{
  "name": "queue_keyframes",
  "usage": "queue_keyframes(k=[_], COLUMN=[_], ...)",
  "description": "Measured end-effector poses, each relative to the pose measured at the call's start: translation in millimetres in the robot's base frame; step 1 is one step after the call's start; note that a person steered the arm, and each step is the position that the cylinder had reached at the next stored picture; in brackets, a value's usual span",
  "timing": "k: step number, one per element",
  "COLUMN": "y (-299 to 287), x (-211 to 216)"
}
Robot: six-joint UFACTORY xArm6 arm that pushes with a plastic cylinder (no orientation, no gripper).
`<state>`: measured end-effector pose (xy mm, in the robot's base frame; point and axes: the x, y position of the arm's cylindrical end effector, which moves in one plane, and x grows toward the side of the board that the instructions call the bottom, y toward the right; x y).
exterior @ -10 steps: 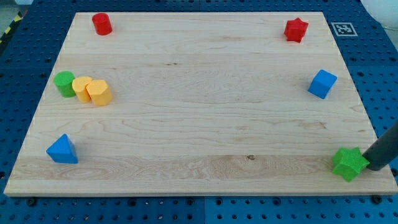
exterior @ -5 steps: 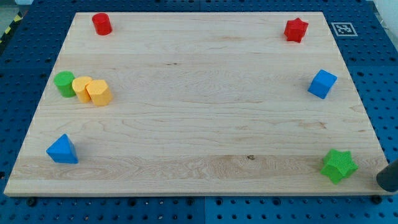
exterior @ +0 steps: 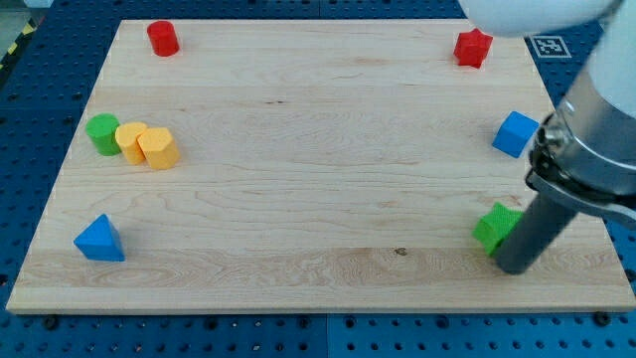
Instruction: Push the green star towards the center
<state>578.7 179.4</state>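
Wooden board (exterior: 298, 199) lies on a blue perforated table (exterior: 40, 99), and we read it from the view's left. Near the bottom left is a blue triangle (exterior: 99, 240); above it a green cylinder (exterior: 101, 132) touches two yellow blocks (exterior: 147, 145). A red cylinder (exterior: 162, 38) sits at the top left. Far to the right, a red star (exterior: 473, 47) is at the top and a blue cube (exterior: 516, 133) below it. The green star (exterior: 496, 228) is at the bottom right, partly hidden, and we see my tip (exterior: 516, 267) touching it on its right and lower side. We have no fingers, only a rod.
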Motion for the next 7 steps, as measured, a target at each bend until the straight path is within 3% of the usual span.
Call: queue_keyframes(k=[2,5,7], y=[-32,8,15], x=[-48,-3,-65])
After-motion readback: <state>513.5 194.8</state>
